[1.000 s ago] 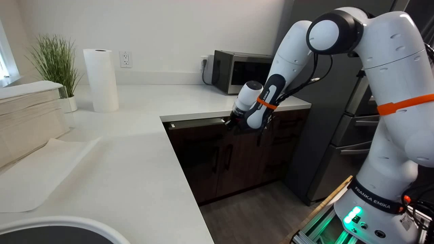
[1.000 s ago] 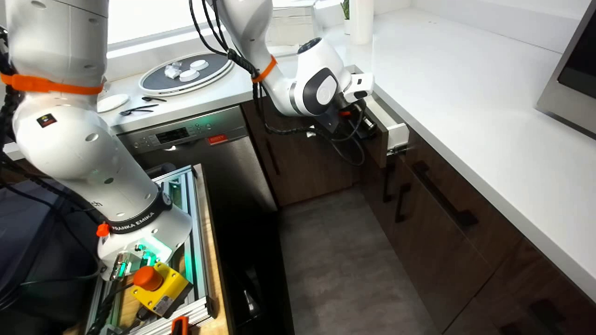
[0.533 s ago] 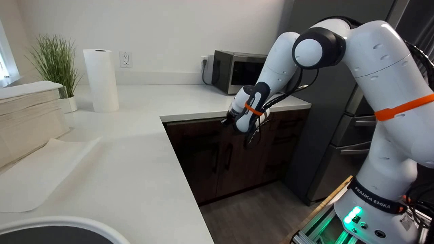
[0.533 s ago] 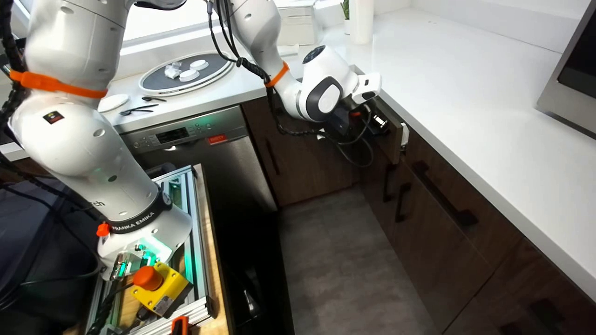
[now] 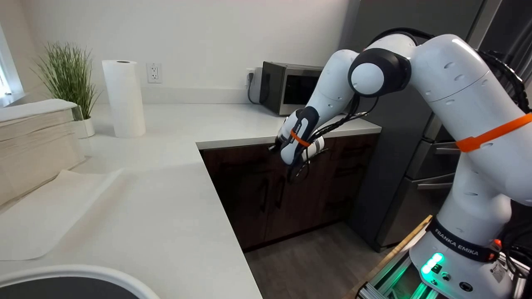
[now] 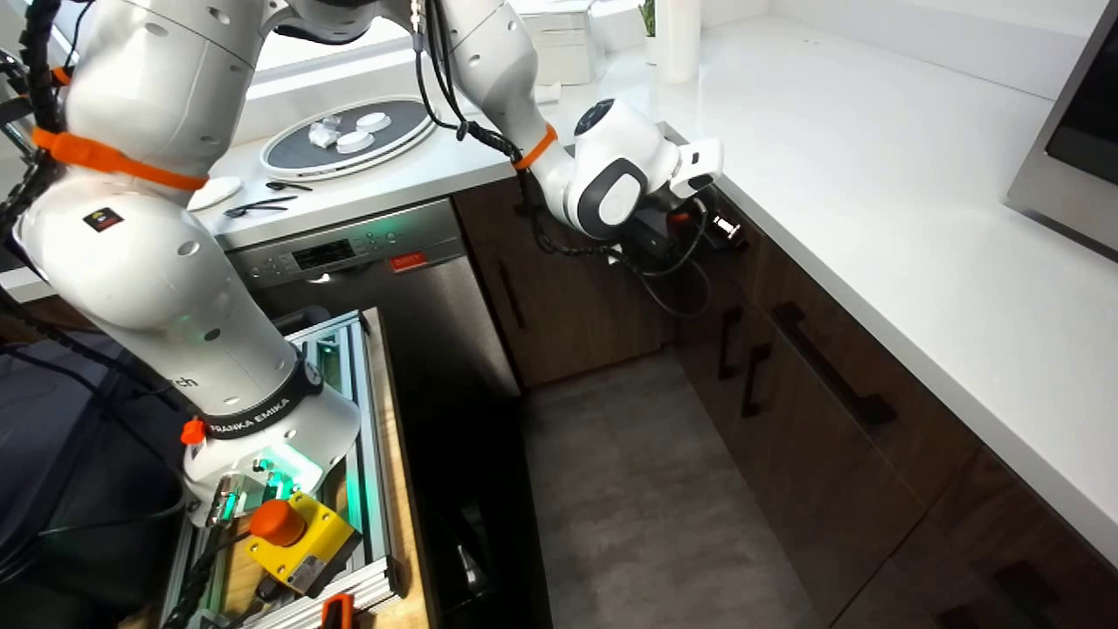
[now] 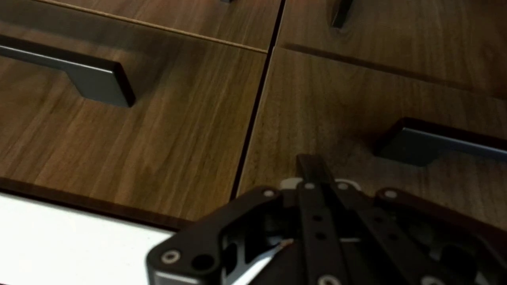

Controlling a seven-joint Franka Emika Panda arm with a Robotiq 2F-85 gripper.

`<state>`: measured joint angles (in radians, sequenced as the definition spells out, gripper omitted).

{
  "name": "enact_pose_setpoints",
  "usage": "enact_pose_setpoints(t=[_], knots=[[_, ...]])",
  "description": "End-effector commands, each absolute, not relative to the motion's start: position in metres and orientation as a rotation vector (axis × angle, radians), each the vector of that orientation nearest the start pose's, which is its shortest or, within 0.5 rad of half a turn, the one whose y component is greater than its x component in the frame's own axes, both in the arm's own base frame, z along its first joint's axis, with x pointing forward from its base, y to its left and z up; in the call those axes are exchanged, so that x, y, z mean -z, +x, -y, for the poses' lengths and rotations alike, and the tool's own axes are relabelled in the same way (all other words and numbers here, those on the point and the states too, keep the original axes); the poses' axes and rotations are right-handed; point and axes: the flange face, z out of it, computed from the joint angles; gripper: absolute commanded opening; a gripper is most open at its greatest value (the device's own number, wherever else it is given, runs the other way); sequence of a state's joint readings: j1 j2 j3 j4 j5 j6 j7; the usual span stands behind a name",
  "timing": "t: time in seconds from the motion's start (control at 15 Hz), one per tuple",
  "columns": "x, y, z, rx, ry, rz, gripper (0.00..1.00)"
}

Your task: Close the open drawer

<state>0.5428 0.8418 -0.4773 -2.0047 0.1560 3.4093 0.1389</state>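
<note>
The drawer's dark brown front (image 5: pixel 237 160) sits under the counter near its inner corner. It looks flush, or nearly flush, with the cabinet face in both exterior views (image 6: pixel 738 269); its light inside box does not show. In the wrist view, which stands upside down, the drawer front (image 7: pixel 332 91) fills the right side with its black handle (image 7: pixel 416 144). My gripper (image 7: pixel 315 168) is shut and empty, its fingers together in front of the drawer front, beside the handle. The tips are at or very near the wood; I cannot tell contact exactly. The drawer's top edge is hidden behind the gripper.
A neighbouring closed drawer (image 7: pixel 178 118) with a handle lies across a thin gap. The white counter (image 5: pixel 174 199) overhangs the fronts. A microwave (image 5: pixel 299 89) stands on it behind the arm, with a paper towel roll (image 5: pixel 124 99) farther along. A dishwasher (image 6: pixel 376 297) stands beside the corner.
The drawer has moved inward; its white inside showed a second ago, only a thin white side half a second ago, and none shows now. The arm has moved toward the cabinet with it.
</note>
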Motion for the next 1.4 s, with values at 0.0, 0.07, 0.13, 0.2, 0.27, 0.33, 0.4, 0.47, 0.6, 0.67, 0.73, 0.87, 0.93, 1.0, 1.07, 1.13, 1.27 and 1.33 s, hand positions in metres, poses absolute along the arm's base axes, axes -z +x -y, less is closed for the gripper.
enact_pose_setpoints(t=[0.0,0.07,0.13,0.2,0.27,0.33,0.4,0.47,0.6,0.67,0.73,0.87,0.93,1.0,1.07,1.13,1.27,1.33], knots=[[-0.142,0.637,-0.045,1.236,-3.156,0.068,0.00],[-0.142,0.638,-0.045,1.243,-3.154,0.069,0.00],[-0.141,0.639,-0.045,1.257,-3.154,0.073,0.00],[-0.140,0.640,-0.045,1.263,-3.152,0.075,0.00],[-0.139,0.640,-0.046,1.264,-3.154,0.080,0.00],[-0.139,0.639,-0.047,1.255,-3.155,0.083,0.00],[-0.139,0.638,-0.048,1.242,-3.163,0.088,0.00],[-0.141,0.637,-0.051,1.224,-3.164,0.089,0.00],[-0.150,0.631,-0.059,1.159,-3.180,0.078,0.00],[-0.156,0.624,-0.064,1.052,-3.211,0.036,0.00],[-0.160,0.617,-0.065,0.963,-3.262,-0.027,0.24],[-0.179,0.601,-0.076,0.800,-3.327,-0.090,0.32],[-0.188,0.591,-0.083,0.708,-3.356,-0.112,0.40],[-0.200,0.580,-0.092,0.621,-3.374,-0.149,0.47],[-0.210,0.571,-0.100,0.539,-3.399,-0.180,0.56],[-0.222,0.562,-0.112,0.439,-3.404,-0.164,0.62],[-0.258,0.550,-0.145,0.284,-3.342,-0.109,0.78],[-0.272,0.542,-0.155,0.199,-3.344,-0.134,0.85]])
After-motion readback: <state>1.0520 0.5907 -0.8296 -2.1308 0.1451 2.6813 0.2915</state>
